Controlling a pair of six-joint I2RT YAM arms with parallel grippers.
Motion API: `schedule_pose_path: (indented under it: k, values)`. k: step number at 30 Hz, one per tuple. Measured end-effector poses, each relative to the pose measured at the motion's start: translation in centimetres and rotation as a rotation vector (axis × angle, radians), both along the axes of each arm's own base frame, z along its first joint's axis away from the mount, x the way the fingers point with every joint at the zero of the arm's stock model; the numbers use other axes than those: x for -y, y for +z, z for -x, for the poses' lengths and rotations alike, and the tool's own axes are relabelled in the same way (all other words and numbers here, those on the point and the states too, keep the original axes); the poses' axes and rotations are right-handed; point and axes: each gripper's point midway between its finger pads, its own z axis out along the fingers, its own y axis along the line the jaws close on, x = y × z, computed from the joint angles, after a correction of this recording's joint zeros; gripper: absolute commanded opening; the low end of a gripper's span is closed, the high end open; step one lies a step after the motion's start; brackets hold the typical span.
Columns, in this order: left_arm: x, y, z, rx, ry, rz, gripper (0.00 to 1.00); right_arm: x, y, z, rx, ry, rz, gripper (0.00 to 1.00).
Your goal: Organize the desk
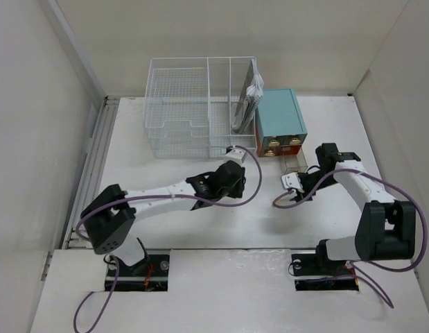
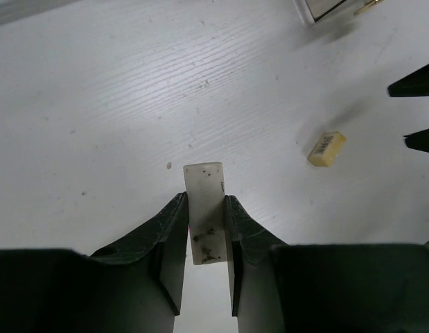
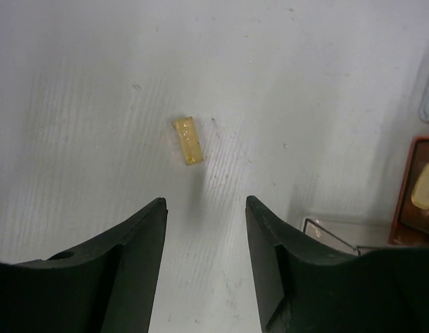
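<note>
Left tool [image 2: 205, 201]: clenched on white block [image 2: 204, 177]
Right tool [image 3: 206, 203]: released, above yellow piece [image 3: 187, 141]
Counter [image 1: 235, 232]: beneath both arms; likely rigid, fixed, matte, nothing to lift
Grip: yellow piece likely light and stiff; pinch across its narrow sides

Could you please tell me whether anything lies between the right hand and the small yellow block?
Nothing visible does. The open right hand faces the yellow block, which lies alone on the bare desk just ahead of it.

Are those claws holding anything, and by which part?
The left gripper pinches a white block by its near end; the right gripper is open, empty.
</note>
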Motion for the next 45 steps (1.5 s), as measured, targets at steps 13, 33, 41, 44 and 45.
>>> schedule_pose_path:
  k: [13, 33, 41, 44, 45]
  values:
    - [-5.2, 5.9, 0.9, 0.069, 0.089, 0.163, 0.00, -3.5, -3.0, 1.3, -0.174, 0.103, 0.168, 0.50]
    - [-9.4, 8.4, 0.9, 0.120, 0.175, 0.193, 0.00, -3.2, -6.2, 0.3, -0.134, -0.084, 0.400, 0.46]
    - [-9.4, 8.2, 1.1, 0.114, 0.170, 0.193, 0.00, -2.6, -6.6, 0.4, -0.140, -0.128, 0.422, 0.02]
    - [-9.0, 7.8, 1.2, 0.103, 0.156, 0.196, 0.00, -2.7, -6.1, 0.2, -0.155, -0.150, 0.378, 0.00]
    - [-8.7, 7.7, 1.2, 0.099, 0.147, 0.200, 0.00, -2.7, -5.5, -0.1, -0.155, -0.169, 0.353, 0.00]
